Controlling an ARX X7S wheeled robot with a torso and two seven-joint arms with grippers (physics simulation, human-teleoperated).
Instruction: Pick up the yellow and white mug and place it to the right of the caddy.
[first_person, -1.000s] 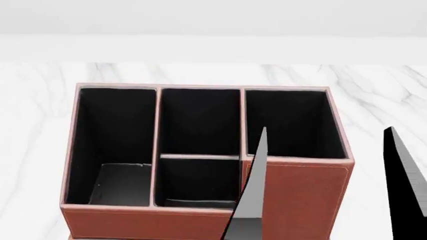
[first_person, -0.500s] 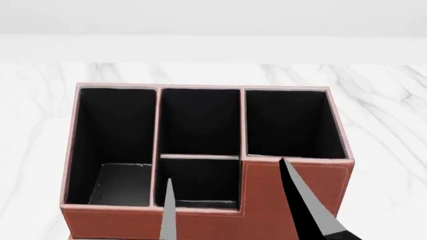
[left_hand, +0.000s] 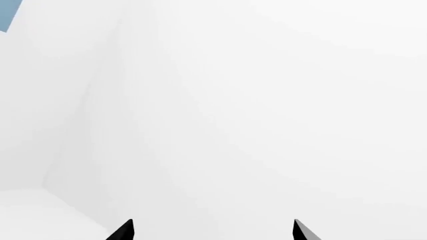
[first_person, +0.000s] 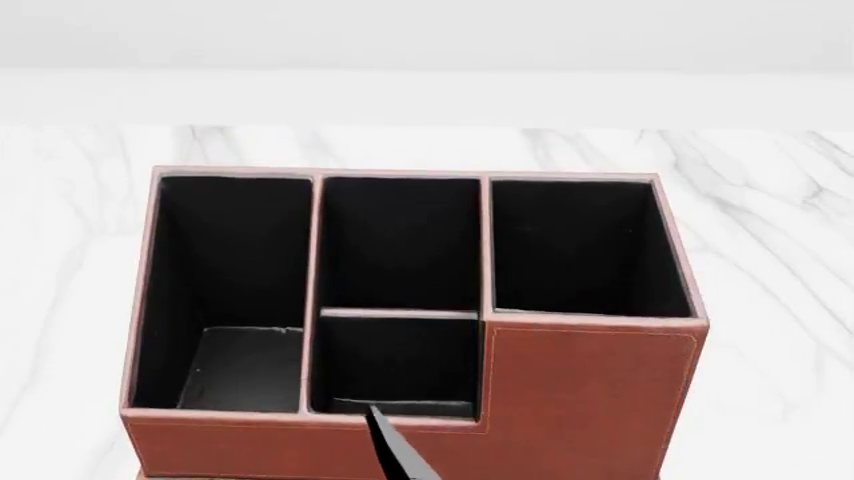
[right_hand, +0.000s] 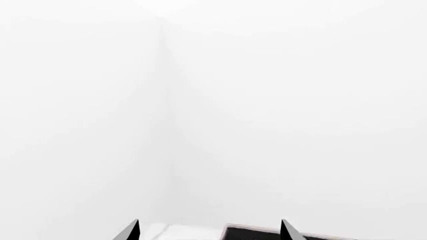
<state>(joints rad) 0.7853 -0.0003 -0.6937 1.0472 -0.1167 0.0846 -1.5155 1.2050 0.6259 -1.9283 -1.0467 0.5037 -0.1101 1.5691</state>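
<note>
The head camera looks steeply down, close over the caddy (first_person: 400, 320) on the marble surface (first_person: 774, 230). Both wrist cameras face blank white walls; only the right wrist view catches the caddy's top edge (right_hand: 267, 232), shared with the head view

- The caddy (first_person: 587, 390) is reddish-brown with pale stitching, and its compartments are lined black.
- The table (first_person: 774, 200) is white marble with grey veining.
- The wall (left_hand: 267, 100) is plain white.
- One dark, pointed fingertip (first_person: 394, 455).

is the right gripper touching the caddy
Cannot tell. The head view shows one dark finger tip overlapping the caddy front with no depth cue; the right wrist view shows open fingers and the caddy's top edge before blank white.
</note>
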